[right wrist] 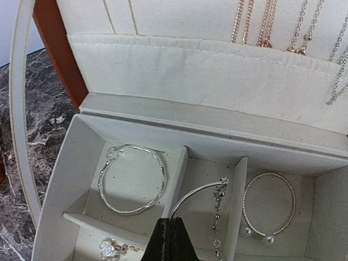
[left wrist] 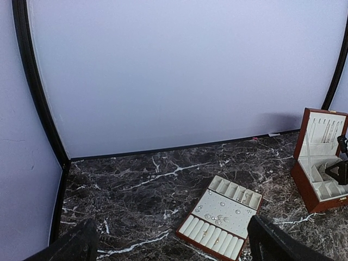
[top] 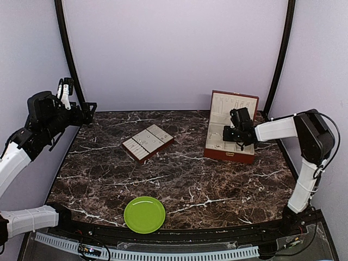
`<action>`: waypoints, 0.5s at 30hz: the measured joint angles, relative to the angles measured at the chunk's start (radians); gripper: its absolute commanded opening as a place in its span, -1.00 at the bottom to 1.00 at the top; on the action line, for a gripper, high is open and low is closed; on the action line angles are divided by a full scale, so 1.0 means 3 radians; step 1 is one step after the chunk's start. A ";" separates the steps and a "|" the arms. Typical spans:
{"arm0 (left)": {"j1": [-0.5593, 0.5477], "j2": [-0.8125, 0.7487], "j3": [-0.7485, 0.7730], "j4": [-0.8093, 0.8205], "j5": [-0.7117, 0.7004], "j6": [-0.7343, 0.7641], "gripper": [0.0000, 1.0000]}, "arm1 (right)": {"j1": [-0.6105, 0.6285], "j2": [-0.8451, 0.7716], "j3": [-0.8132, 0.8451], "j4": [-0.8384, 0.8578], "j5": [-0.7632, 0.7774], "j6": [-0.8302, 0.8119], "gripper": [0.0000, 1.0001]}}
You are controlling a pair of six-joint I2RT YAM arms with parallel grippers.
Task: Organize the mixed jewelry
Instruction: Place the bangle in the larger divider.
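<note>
My right gripper (right wrist: pixel 170 231) is shut on a thin silver bangle (right wrist: pixel 200 191) with a beaded chain, holding it over the middle compartment of the open reddish-brown box (top: pixel 231 155). A silver bracelet (right wrist: pixel 132 179) lies in the left compartment and a pearl-tipped cuff (right wrist: pixel 268 204) in the right one. Thin chains (right wrist: pixel 266 22) hang in the lid. The cream-lined tray (left wrist: pixel 239 209) holds small studs (left wrist: pixel 220 218) and rings. My left gripper (left wrist: pixel 172 239) is open and empty, raised high at the far left (top: pixel 65 89), away from the tray.
A green plate (top: pixel 144 214) sits near the front edge of the marble table (top: pixel 190 179). The tray (top: pixel 148 142) lies at the middle back. A small flower-shaped piece (right wrist: pixel 109 249) lies in a front compartment of the box. Walls enclose the back and sides.
</note>
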 measured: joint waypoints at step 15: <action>0.0000 -0.0009 0.0000 0.0000 -0.0001 0.0001 0.97 | -0.0019 0.0221 0.0148 -0.0108 0.0225 0.0090 -1.00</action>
